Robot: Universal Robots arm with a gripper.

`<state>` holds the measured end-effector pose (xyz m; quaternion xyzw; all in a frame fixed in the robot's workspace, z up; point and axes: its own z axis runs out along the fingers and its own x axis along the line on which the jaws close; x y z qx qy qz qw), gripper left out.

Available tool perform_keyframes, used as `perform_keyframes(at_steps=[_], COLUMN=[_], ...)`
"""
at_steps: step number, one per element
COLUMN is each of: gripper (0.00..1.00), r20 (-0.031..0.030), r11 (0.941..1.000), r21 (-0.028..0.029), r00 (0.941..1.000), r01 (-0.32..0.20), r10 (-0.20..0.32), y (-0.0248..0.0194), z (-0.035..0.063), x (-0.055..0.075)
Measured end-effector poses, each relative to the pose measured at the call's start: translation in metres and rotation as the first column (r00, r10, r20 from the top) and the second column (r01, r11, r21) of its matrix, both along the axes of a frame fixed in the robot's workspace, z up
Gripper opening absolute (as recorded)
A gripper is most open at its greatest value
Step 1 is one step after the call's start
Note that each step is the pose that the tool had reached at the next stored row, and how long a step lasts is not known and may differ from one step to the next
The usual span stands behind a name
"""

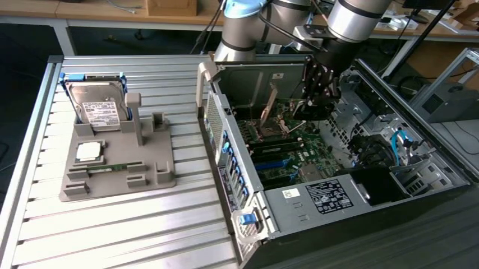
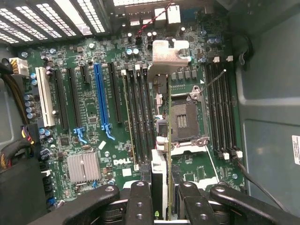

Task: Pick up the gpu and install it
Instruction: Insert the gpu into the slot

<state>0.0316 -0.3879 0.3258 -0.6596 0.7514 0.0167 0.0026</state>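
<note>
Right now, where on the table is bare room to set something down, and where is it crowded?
Bare: slatted table between the grey fixture and its near edge, across to the case. Crowded: inside the case, where the end effector holds the gpu over the motherboard.

gpu (image 1: 268, 105) bracket (image 2: 168, 54): shiny metal | table (image 1: 112, 235): ribbed metal | holder (image 1: 161, 176): matt plastic

Slatted table (image 1: 112, 235): parts holder (image 1: 120, 179) lay at exterior view's left, computer case (image 1: 329, 193) at its right. Hard drive (image 1: 101, 109) stood at holder's far end. gpu (image 2: 168, 117) hung edge-on in gripper (image 2: 164, 194), above motherboard (image 2: 89, 117) inside case.
</note>
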Motion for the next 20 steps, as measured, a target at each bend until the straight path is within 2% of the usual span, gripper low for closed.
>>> perform_keyframes(at_steps=[20], gripper=[0.27], r20=[0.0], r11=[0.999], r21=[0.0], r00=[0.999], r01=[-0.044], r10=[0.044], y=[0.0], z=[-0.0007], x=[0.0])
